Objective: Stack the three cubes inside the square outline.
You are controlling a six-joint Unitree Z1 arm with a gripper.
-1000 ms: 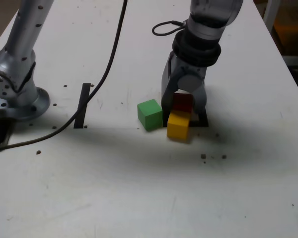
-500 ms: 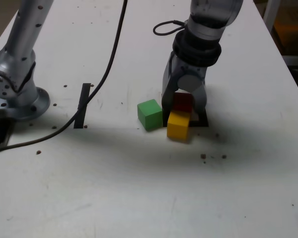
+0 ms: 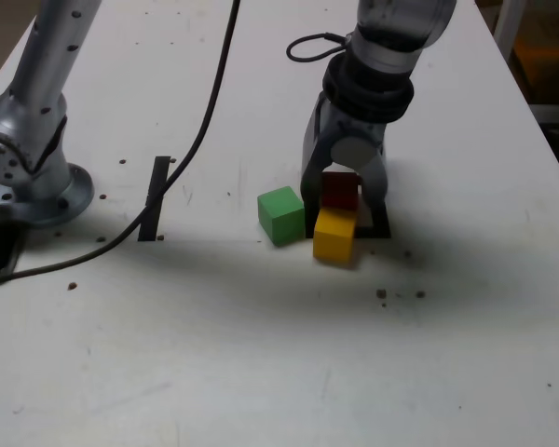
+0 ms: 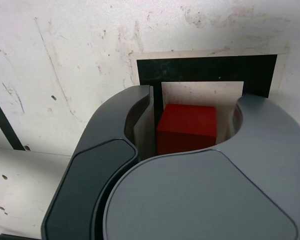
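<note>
Red cube (image 4: 187, 127) sits in the square outline (image 4: 205, 75); fingers (image 3: 309, 200) have parted, releasing it.

We are looking at one cube (image 3: 340, 190) sitting inside the square outline (image 3: 383, 228). The gripper (image 3: 343, 209) is standing over this cube, one jaw on each side, not touching. A second cube (image 3: 334, 235) is lying just in front, against the outline's near edge. A third cube (image 3: 280, 215) is sitting just beside these on the exterior view's left. The tape strip (image 3: 155, 197) is lying farther left.
</note>
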